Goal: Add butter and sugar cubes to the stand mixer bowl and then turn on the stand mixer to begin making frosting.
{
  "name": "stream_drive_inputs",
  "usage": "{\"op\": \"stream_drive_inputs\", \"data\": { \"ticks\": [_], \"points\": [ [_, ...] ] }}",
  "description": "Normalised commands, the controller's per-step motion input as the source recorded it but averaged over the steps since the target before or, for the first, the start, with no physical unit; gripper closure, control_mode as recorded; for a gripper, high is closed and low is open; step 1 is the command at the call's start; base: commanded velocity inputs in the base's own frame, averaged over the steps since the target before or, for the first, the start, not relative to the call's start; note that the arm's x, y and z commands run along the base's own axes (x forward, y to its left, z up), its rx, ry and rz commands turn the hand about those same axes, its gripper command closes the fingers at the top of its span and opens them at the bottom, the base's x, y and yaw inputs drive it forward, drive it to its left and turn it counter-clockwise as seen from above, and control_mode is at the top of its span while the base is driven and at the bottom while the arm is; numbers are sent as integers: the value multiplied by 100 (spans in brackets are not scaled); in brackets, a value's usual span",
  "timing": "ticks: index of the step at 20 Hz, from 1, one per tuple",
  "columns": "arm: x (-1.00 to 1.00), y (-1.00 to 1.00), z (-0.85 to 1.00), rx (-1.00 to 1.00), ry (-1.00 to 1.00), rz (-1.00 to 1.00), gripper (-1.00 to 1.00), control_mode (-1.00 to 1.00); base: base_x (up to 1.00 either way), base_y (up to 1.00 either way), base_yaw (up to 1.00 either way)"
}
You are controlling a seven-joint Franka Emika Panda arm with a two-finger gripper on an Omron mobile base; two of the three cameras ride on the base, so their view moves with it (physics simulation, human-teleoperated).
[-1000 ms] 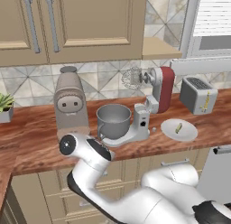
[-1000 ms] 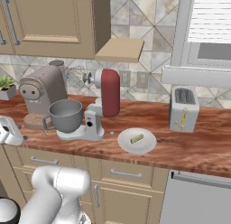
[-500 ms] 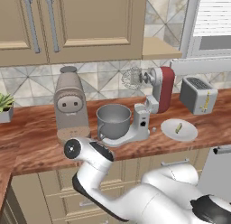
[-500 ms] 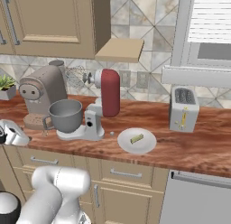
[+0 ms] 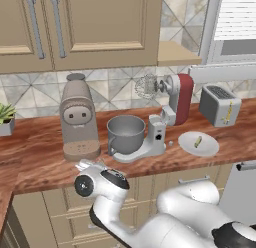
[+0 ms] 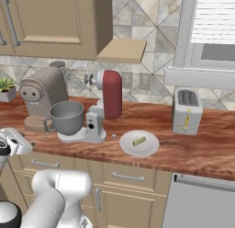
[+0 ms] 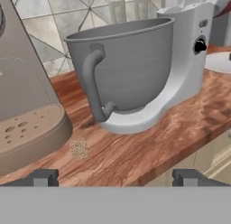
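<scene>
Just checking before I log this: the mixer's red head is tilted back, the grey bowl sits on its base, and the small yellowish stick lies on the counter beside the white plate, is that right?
Not quite: the yellowish stick lies on the white plate, not beside it, as the right base view shows. The stand mixer head is tilted back and the stand mixer bowl sits on its base.

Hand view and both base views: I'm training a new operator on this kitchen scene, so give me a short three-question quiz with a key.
1. True or false: the stand mixer has its red head tilted back, whisk clear of the stand mixer bowl.
2. What lies on the white plate? A) a small yellowish stick B) a spoon C) nothing
3. In the hand view, what small speckled thing lies on the counter between the coffee machine and the bowl, ahead of the hand?

Key: 1 true; 2 A; 3 a sugar cube.
</scene>
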Motion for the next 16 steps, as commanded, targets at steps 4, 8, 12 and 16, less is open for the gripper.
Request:
{"op": "stream_drive_inputs", "data": {
  "ticks": [4, 8, 12, 16],
  "points": [
    [17, 0, -6, -1, -5, 0, -100, -100, 0, 0, 0],
    [30, 0, 0, 0, 0, 0, -100, -100, 0, 0, 0],
    [24, 0, 0, 0, 0, 0, -100, -100, 0, 0, 0],
    [10, 0, -11, -2, 0, 0, -100, -100, 0, 0, 0]
  ]
}}
